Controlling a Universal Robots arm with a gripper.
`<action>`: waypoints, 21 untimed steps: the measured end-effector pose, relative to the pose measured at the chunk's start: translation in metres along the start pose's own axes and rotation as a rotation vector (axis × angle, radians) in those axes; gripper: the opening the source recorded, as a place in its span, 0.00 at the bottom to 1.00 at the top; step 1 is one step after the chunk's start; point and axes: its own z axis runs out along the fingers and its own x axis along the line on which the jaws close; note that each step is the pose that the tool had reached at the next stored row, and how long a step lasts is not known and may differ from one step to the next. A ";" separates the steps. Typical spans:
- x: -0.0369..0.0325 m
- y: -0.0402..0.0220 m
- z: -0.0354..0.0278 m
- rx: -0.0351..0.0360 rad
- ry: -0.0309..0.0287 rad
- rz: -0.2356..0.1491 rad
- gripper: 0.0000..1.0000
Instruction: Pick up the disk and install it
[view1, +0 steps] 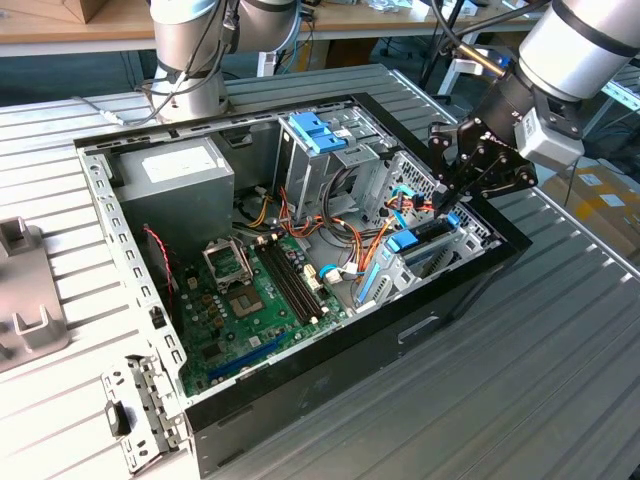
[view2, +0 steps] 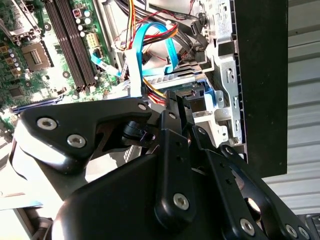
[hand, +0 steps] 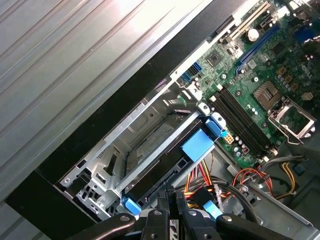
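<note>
One black robot gripper (view1: 447, 200) hovers at the right of the exterior view, fingers (hand: 169, 200) drawn narrow (holding nothing visible), above the grey-metal, blue-railed disk (hand: 165, 150) already lying in the open computer case's (view1: 470, 285) drive bay; installation looks nearly finished.

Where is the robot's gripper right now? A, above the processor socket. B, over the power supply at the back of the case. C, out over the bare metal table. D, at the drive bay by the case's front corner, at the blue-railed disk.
D: in the exterior view the gripper reaches down to the disk in the drive bay, on the exterior view's right.
</note>
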 end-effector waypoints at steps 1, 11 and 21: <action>0.0000 0.0000 0.0000 0.0001 0.0000 0.001 0.17; 0.0000 0.0000 0.0001 0.0021 0.0010 0.017 0.17; 0.0000 0.0000 0.0004 0.0042 0.0020 0.034 0.17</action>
